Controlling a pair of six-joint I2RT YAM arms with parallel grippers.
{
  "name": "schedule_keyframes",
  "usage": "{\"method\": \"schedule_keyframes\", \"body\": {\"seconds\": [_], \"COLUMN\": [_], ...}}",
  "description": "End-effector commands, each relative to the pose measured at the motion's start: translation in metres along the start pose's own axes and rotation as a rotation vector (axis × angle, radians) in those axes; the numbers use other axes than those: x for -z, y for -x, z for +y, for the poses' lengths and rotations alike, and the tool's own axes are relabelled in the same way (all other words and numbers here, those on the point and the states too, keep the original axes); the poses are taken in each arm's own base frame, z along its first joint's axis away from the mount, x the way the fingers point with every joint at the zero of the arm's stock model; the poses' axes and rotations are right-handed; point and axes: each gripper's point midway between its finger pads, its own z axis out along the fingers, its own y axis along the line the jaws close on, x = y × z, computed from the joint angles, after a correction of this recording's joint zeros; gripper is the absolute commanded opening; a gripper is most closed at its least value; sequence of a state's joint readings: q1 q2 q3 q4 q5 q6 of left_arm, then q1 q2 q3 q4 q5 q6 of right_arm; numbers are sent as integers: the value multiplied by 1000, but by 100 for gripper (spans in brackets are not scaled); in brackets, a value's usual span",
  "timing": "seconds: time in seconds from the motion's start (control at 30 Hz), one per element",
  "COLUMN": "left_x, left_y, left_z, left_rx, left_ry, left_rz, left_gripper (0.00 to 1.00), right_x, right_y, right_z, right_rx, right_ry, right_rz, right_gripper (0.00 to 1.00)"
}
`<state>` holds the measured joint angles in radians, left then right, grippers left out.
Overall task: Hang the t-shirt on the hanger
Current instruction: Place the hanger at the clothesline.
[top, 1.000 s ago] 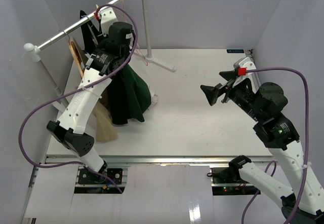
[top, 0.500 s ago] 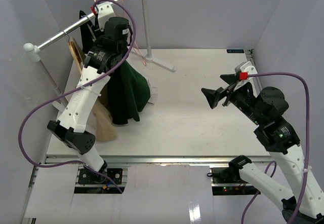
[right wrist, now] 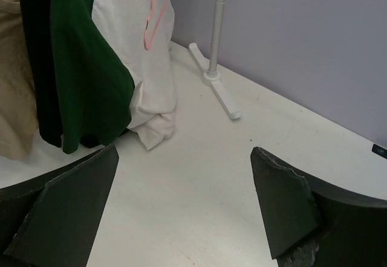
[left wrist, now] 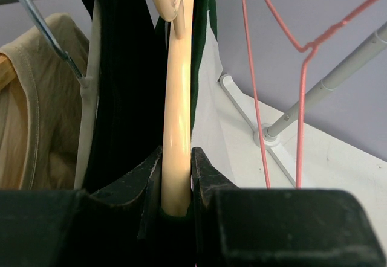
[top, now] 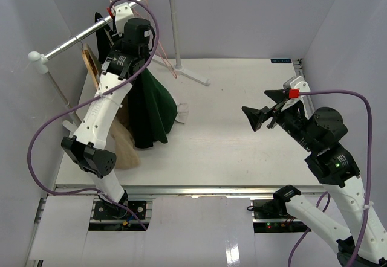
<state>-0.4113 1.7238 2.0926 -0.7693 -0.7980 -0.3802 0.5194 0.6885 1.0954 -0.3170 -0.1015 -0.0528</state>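
My left gripper is up at the clothes rail and shut on the light wooden hanger; its jaws pinch the hanger's arm just below the neck. The dark green t-shirt with its cream-white panel hangs from this hanger, and its hem bunches on the table. In the top view my arm hides the hanger. My right gripper is open and empty above the right half of the table, apart from the shirt; its jaws show wide apart in the right wrist view.
A metal rail runs on a white stand with a foot. A thin pink wire hanger hangs to the right of my hanger. A black garment and a tan garment hang to the left.
My left arm has moved the hanger and shirt slightly back toward the rail. My right gripper has drifted slightly and stays open.
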Motion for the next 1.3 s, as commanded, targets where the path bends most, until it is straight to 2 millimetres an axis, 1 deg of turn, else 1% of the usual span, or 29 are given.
{"method": "schedule_keyframes", "body": {"seconds": [0.0, 0.17, 0.3, 0.43, 0.53, 0.73, 0.8, 0.83, 0.9, 0.97, 1.07, 1.13, 1.17, 1.27], "left_x": [-7, -20, -22, -23, -20, -16, -15, -15, -15, -14, -11, -9, -8, -1], "left_y": [29, 22, 14, 7, 7, 9, 8, 8, 8, 10, 13, 15, 16, 22], "left_z": [5, 8, 6, 5, 5, 9, 10, 10, 9, 7, 4, 2, 1, 0], "left_rx": [98, 77, 74, 61, 64, 74, 72, 72, 73, 76, 78, 78, 78, 79], "left_ry": [-15, -10, -23, -29, -45, -44, -42, -42, -46, -62, -86, -104, -113, -142], "left_rz": [-63, -50, -40, -31, -26, -29, -28, -28, -29, -29, -31, -32, -32, -39], "left_gripper": [0, 0, 0, 0, 3, 4, 6, 9, 22, 30, 40, 51, 56, 60], "right_x": [0, -1, -3, -3, -3, -1, 0, 0, 0, 1, 0, 0, 0, 0], "right_y": [10, 8, 7, 6, 7, 9, 9, 10, 11, 11, 11, 11, 11, 11], "right_z": [-2, -2, -2, -2, -2, -1, -1, -1, -1, -1, -1, -1, -1, -1], "right_rx": [8, 10, 8, 8, 8, 11, 11, 11, 10, 13, 13, 13, 12, 13], "right_ry": [-11, -11, -10, -9, -10, -9, -10, -10, -9, -9, -9, -9, -9, -8], "right_rz": [-49, -50, -46, -44, -47, -53, -55, -55, -58, -59, -58, -58, -58, -58], "right_gripper": [97, 97, 97, 97, 97, 97, 97, 97, 97, 97, 97, 97, 97, 97]}}
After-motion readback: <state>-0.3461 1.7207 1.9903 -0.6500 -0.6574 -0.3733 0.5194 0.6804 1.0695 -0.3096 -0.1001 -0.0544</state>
